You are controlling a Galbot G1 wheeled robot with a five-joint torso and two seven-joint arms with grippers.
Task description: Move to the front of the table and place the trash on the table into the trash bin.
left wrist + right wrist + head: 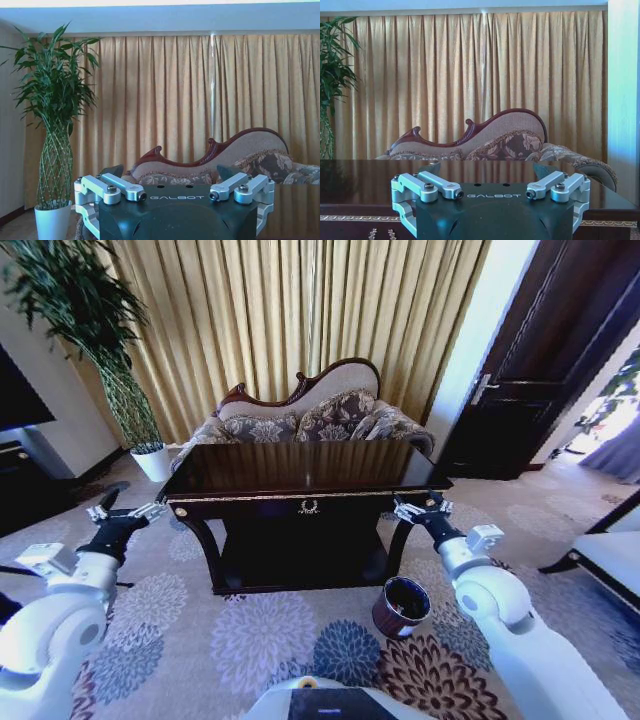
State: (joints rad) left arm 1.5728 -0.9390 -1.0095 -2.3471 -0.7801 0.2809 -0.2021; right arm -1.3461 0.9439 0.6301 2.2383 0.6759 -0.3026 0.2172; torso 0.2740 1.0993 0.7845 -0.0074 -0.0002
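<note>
The table (300, 468) stands straight ahead, dark and glossy with gold trim and a gold emblem on its drawer. Its top shows nothing but reflections, and the trash is out of view. The trash bin (402, 605), a small maroon bucket, sits on the carpet by the table's front right leg, with something pale inside that is too small to make out. My left gripper (125, 512) (176, 196) hovers open beside the table's left front corner. My right gripper (422, 506) (495, 194) is open at the right front corner, a little above the table (370, 175) top.
A carved sofa (310, 415) stands behind the table before gold curtains. A tall potted plant (120, 390) is at the back left, beside a black TV stand (20, 480). A dark door (560, 360) is at the right, and a seat (610, 550) at the right edge.
</note>
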